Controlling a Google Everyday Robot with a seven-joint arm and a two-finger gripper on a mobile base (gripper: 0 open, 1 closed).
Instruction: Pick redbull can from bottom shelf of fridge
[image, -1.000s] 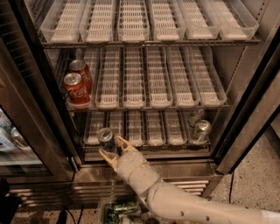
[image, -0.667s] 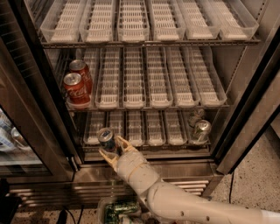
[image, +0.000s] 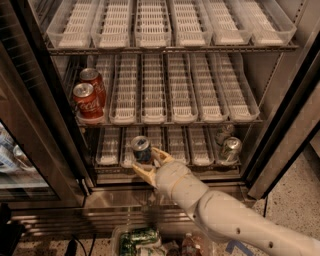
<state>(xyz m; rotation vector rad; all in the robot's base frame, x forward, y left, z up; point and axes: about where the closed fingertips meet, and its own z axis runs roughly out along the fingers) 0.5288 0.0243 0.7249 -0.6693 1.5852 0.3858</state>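
Observation:
The redbull can (image: 141, 148), slim with a dark blue and silver body and a silver top, is held upright in front of the bottom shelf (image: 109, 148) of the fridge (image: 280, 125), left of centre. My gripper (image: 151, 164) reaches in from the lower right on a cream arm and is closed on the can. One finger (image: 161, 155) lies just right of the can and the other (image: 142, 173) just below it. The can's lower part is hidden behind the fingers.
Two red Coca-Cola cans (image: 88, 100) stand at the left of the middle shelf. Two crinkly silver cans (image: 230, 149) stand at the right of the bottom shelf. The open glass door (image: 30, 130) stands at the left. A pack of green cans (image: 137, 241) lies in a clear bin on the floor below.

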